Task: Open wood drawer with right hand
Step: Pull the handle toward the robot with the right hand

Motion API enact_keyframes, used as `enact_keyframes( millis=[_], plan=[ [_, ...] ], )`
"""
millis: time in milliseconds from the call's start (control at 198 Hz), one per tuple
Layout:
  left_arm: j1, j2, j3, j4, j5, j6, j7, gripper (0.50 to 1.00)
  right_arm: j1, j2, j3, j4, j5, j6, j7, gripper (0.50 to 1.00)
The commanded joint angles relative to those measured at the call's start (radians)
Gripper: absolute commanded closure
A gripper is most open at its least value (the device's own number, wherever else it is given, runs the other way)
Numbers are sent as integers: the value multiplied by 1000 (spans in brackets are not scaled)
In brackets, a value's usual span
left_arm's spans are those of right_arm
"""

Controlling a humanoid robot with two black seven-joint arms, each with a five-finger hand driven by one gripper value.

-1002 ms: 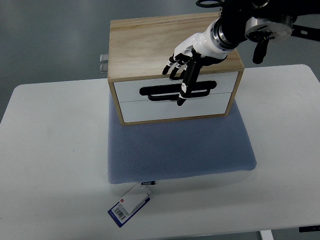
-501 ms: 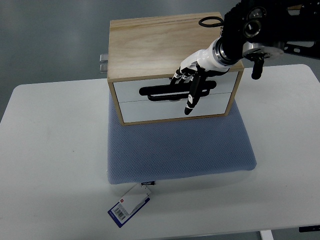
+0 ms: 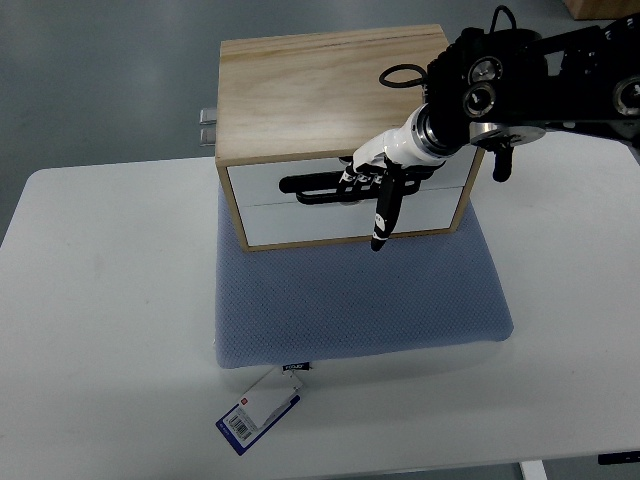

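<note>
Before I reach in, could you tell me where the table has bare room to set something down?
Free: the white table left of the blue cushion, and the strip right of it. Crowded: the drawer front, where the right hand works, and around the tag.

Nothing I can actually read from up here: the white and blue paper hang tag [image 3: 256, 414] lying on the white table [image 3: 100, 330] shows a barcode-ish blur, and the little dark label [image 3: 296, 368] on the blue-grey foam cushion's [image 3: 350, 300] front edge is too tiny.
</note>
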Motion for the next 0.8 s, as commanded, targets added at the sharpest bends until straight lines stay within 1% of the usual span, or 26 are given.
enact_keyframes(
  millis=[0,86,152,157,187,349,425,592,794],
  plan=[
    [0,0,0,2,0,0,0,500,5,-3,1,2,8,75,2,560],
    [0,0,0,2,0,0,0,500,12,-3,3,10,13,122,14,560],
    [0,0,0,2,0,0,0,500,13,-4,3,12,13,127,17,560],
    [0,0,0,2,0,0,0,500,15,-4,3,16,13,147,26,560],
    [0,0,0,2,0,0,0,500,16,-7,4,22,13,159,29,560],
    [0,0,0,3,0,0,0,500,47,-6,10,51,17,201,38,560],
    [0,0,0,3,0,0,0,500,51,-7,12,62,28,236,60,560],
    [0,0,0,3,-1,0,0,500,71,-10,13,96,57,287,66,560],
    [0,0,0,6,-1,0,0,500,96,-15,13,140,90,287,67,560]
  ],
)
